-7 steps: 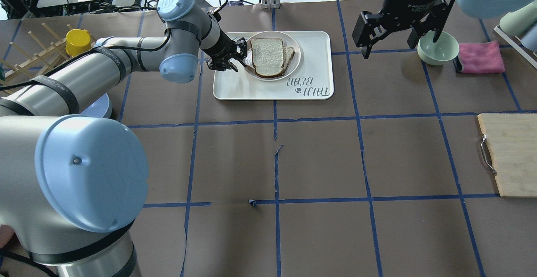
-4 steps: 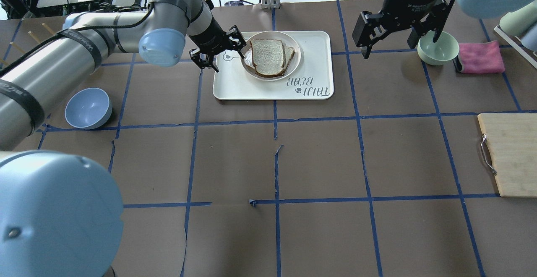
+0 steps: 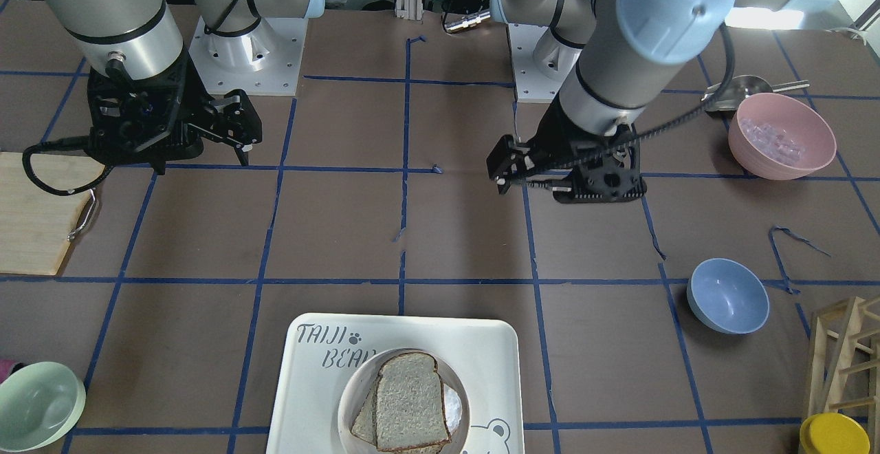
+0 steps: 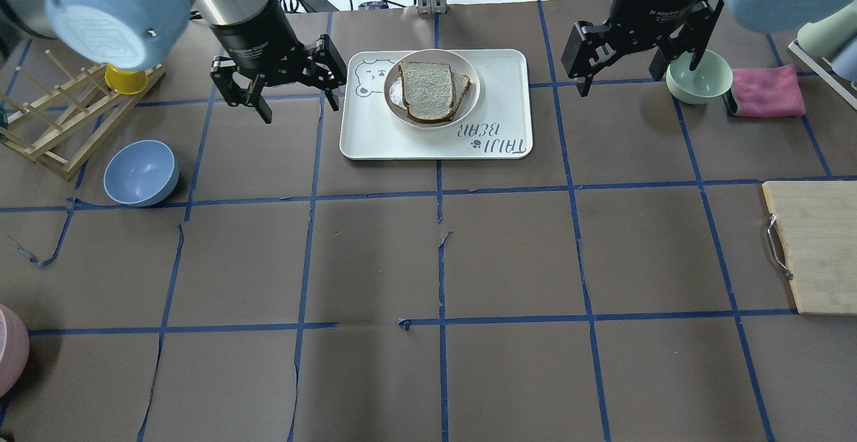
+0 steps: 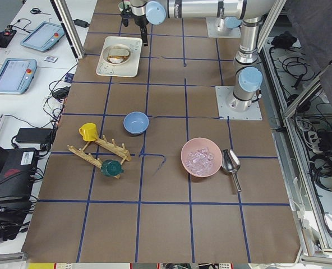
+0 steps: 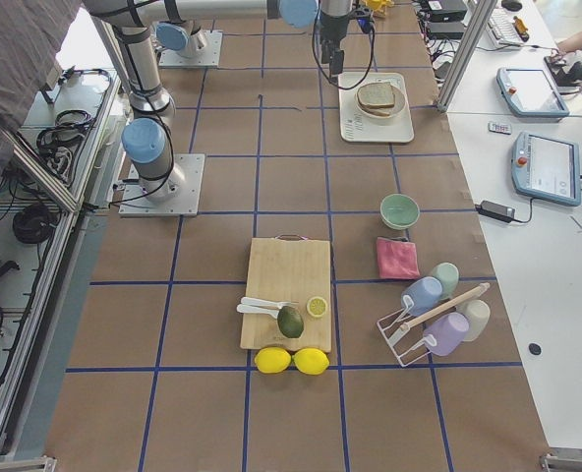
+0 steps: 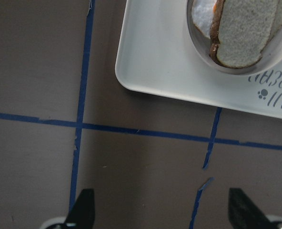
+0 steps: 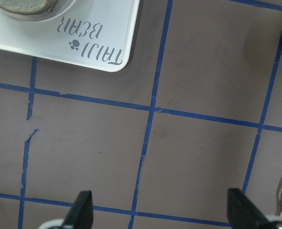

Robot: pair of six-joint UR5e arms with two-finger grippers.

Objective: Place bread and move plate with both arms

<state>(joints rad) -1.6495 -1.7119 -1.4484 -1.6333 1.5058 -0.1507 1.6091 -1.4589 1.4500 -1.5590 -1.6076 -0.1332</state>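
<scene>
The dark-crusted bread [image 4: 427,90] lies on the round cream plate [image 4: 435,55], on top of a second, paler slice [image 4: 463,86]. The plate stands on the white "TAIJI BEAR" tray [image 4: 375,135]. The front view shows bread [image 3: 409,402], plate [image 3: 356,386] and tray [image 3: 309,399]. My left gripper [image 4: 299,110] is open and empty, above the table just left of the tray. Its wrist view shows the bread [image 7: 246,33] and tray [image 7: 155,52] ahead. My right gripper [image 4: 639,77] is open and empty, right of the tray.
A blue bowl [image 4: 140,173], a wooden rack [image 4: 60,120] and a yellow cup [image 4: 124,77] are on the left. A green bowl [image 4: 698,77] and a pink cloth [image 4: 766,90] lie under and beside the right gripper. A cutting board [image 4: 813,248] is at the right edge.
My left gripper has drawn back from the plate's left rim to the left of the tray and now stands wide open. The bread, the plate and the right arm have not moved.
</scene>
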